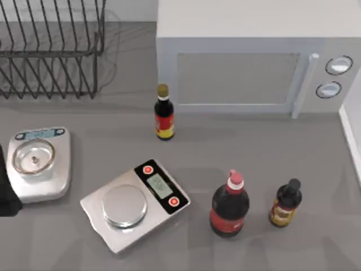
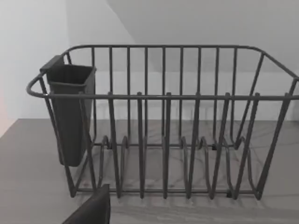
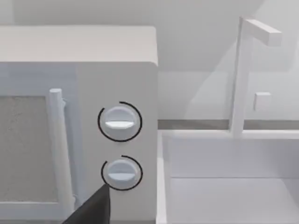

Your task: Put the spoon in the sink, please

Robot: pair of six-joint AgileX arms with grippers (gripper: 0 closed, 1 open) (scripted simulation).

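Plenty of clutter on this worktop (image 1: 113, 147), so going left to right: the left arm (image 1: 7, 186) pokes in at the left edge, just beside a small white scale (image 1: 38, 164) with a metal ring on its pan. The left hand (image 2: 91, 210) is only a dark sliver in the left wrist view, pointed at the wire dish rack (image 1: 51, 51) in the back left corner, which has a dark cutlery holder (image 2: 70, 112) hung on one end; can't tell if that hand is wide or narrow. Next over is a silver scale (image 1: 135, 203) sitting skewed near the front edge, then a soy sauce bottle (image 1: 164, 113) standing upright just in front of the microwave (image 1: 254, 62), which hogs the back right. Open room is the bare strip between the microwave door and the front row, where a cola bottle (image 1: 229, 206) and a small dark bottle (image 1: 286, 203) stand upright, near each other but apart. The sink (image 1: 352, 135) starts at the far right edge, right beside the microwave, with its white tap (image 3: 243, 70) rising at the back of the basin. The right hand (image 3: 91, 210) is a dark sliver in the right wrist view, facing the microwave knobs and the basin; can't tell its state either.
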